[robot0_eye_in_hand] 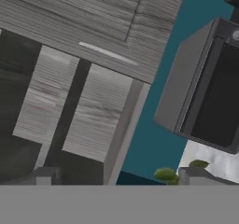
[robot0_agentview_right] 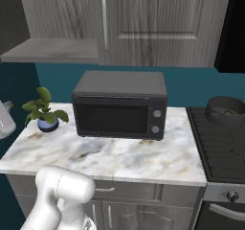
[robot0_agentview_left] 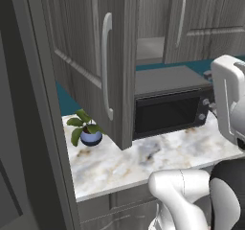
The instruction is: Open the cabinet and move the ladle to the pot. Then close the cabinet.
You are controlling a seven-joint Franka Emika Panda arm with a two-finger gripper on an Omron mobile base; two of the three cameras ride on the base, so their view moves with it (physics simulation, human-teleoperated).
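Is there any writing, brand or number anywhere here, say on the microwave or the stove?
None can be read.
Microwave: two round knobs, no legible markings or brand.
Stove: a front knob, no numbers visible.
Cabinet: plain woodgrain doors and silver handles, no label.
Plant pot: plain blue.

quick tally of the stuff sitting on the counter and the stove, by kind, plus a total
microwave: 1
potted plant: 1
pot on the stove: 1
total: 3
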